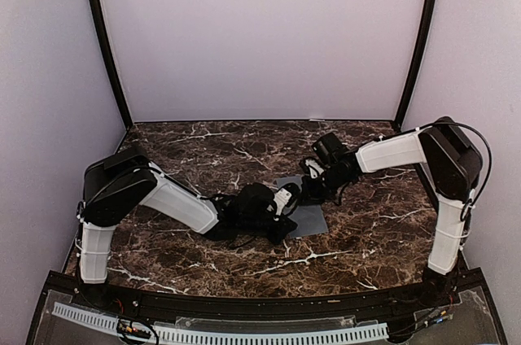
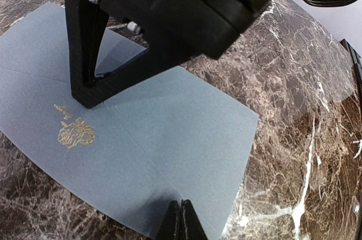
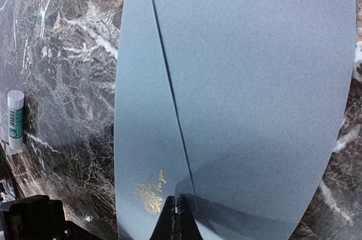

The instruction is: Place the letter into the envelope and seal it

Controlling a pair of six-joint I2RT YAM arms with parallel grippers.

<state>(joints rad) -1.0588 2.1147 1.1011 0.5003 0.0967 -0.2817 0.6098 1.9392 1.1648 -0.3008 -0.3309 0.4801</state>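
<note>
On marble table (image 1: 366, 231): envelope (image 2: 169, 138) flat, both jaws shut, apparently touching it.

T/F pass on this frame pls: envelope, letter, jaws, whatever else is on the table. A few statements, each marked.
1. The envelope lies flat on the marble table. True.
2. The left gripper and the right gripper both have their jaws wide open. False: both pairs of jaws are shut, tips down over the envelope.
3. The envelope carries a gold rose print. True.
4. The cream letter lies on the table beside the envelope. False: no cream sheet shows in any view.
5. A white tube with a green label lies on the table, apart from the envelope. True.
</note>
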